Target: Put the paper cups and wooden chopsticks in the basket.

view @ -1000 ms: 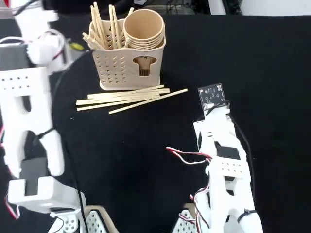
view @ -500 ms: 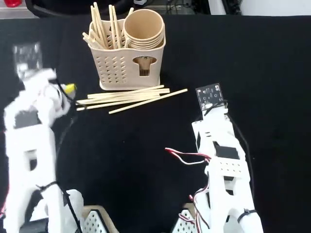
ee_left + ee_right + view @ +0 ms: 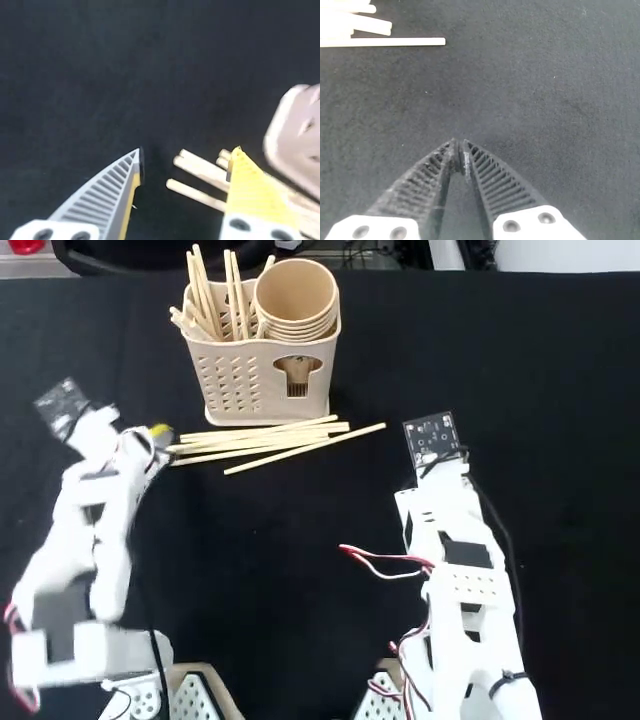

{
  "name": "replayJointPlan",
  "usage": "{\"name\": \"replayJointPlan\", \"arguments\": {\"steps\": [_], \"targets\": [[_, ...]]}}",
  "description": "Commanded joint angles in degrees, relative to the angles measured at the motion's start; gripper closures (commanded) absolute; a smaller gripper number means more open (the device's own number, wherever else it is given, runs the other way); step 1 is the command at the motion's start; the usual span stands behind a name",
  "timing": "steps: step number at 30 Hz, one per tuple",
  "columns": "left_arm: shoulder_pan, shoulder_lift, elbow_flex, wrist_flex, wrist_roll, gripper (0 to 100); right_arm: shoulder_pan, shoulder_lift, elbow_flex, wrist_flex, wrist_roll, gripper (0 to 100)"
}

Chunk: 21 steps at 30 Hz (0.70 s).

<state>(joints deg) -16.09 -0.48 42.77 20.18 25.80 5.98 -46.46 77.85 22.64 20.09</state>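
A cream basket (image 3: 262,375) at the table's back holds stacked paper cups (image 3: 296,298) and several upright chopsticks (image 3: 208,295). Several loose wooden chopsticks (image 3: 262,442) lie flat on the black cloth just in front of it. My left gripper (image 3: 160,435) is at the left ends of those chopsticks (image 3: 197,170), open, with the ends between its grey and yellow fingers; the basket's corner (image 3: 295,137) lies beyond. My right gripper (image 3: 458,150) is shut and holds nothing, over bare cloth to the right of the pile, with chopstick tips (image 3: 385,40) ahead of it.
The black cloth (image 3: 540,380) covers the whole table. The right arm (image 3: 455,570) stretches from the front edge toward the middle. The left arm (image 3: 85,540) runs along the left side. Red and white wires (image 3: 380,560) loop beside the right arm.
The left arm has swung from the far left back of the table down and rightward, bringing its open gripper to the left ends of the loose chopsticks. The right arm has stayed put.
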Motion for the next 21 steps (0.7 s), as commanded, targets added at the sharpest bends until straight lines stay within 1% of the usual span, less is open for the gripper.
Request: {"name": "replayJointPlan", "arguments": {"steps": [1, 2, 4, 10, 14, 21], "targets": [[0.57, 8.44, -16.92, 12.22, 0.70, 72, -0.70, -1.19, -2.95, 0.09, 0.26, 98.5], [0.57, 9.93, -19.12, 14.59, 0.70, 72, -0.70, -1.19, -2.95, 0.09, 0.26, 98.5], [0.57, 11.69, -21.58, 16.44, 0.70, 72, -0.62, -1.27, -2.95, 0.09, 0.26, 98.5], [1.27, 11.78, -24.22, 15.82, 0.62, 72, -0.53, -1.36, -2.95, 0.09, 0.35, 98.5], [2.95, 12.40, -26.24, 15.82, 0.62, 72, -0.53, -1.36, -2.95, 0.09, 0.35, 98.5], [7.16, 12.40, -23.08, 7.82, 0.70, 73, -0.53, -1.45, -2.95, 0.09, 0.35, 98.5]]}}
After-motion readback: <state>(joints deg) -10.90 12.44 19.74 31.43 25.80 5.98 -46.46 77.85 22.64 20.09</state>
